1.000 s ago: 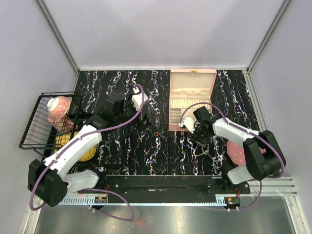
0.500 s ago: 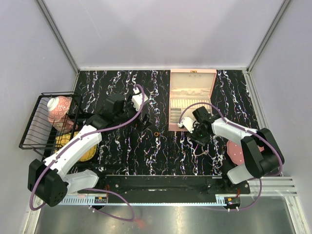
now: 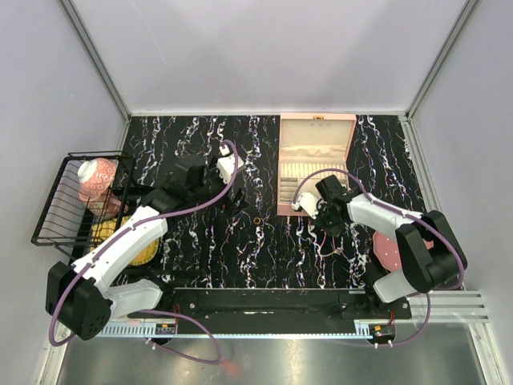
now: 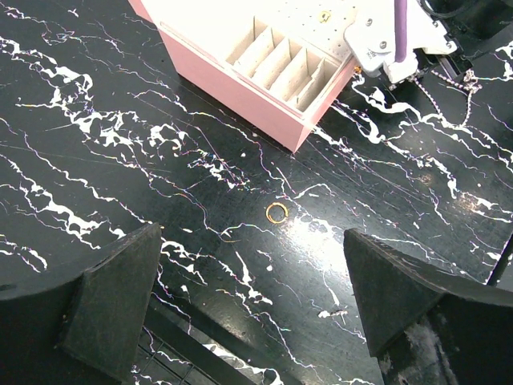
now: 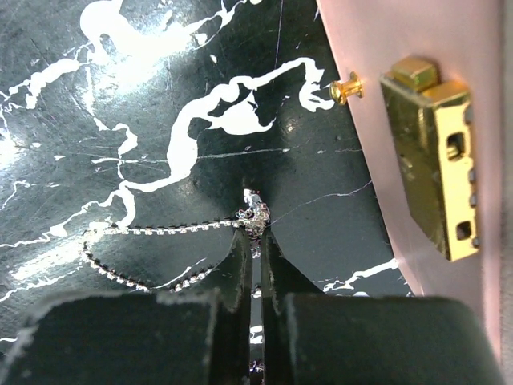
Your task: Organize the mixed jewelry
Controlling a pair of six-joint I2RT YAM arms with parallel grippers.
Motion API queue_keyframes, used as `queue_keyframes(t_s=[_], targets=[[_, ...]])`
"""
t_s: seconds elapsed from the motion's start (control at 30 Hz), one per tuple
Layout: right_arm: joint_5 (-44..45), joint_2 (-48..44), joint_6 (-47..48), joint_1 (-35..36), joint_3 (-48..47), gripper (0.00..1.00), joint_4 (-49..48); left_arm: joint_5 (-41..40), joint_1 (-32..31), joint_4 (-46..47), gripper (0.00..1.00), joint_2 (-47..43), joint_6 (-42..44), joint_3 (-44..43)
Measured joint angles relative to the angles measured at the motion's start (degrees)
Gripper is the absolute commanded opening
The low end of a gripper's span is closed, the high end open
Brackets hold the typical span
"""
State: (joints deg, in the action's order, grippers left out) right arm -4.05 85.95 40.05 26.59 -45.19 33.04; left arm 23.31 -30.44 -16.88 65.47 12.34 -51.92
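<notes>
Black fingers of the right gripper [image 5: 253, 239] are clenched on the bunched end of the pale chain [image 5: 160, 228], which trails over the marble tabletop [image 5: 72, 128] just beside the pink box [image 5: 373, 184], probably for lifting in. Beyond, the left gripper [image 4: 252, 273] hangs released above the gold ring [image 4: 277, 212].

No text, label, brand, number or sign can be read anywhere, neither on the pink square compartmented box [image 3: 315, 132] nor on the black white-veined marbled tabletop [image 3: 200, 249].
</notes>
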Motion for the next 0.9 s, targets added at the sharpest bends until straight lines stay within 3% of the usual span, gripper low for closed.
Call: queue_keyframes(t_s=[0.6,0.9], targets=[[-1.9,-6.8,-3.5,0.0,-13.3,0.0,12.4,1.5,-0.4,0.3,0.99,0.5,0.5,0.0],[-5.7,-8.8,-6.4,0.0,-22.7,0.0,19.3,3.1,-5.4,0.4,0.99,4.8,-0.9,-3.7]])
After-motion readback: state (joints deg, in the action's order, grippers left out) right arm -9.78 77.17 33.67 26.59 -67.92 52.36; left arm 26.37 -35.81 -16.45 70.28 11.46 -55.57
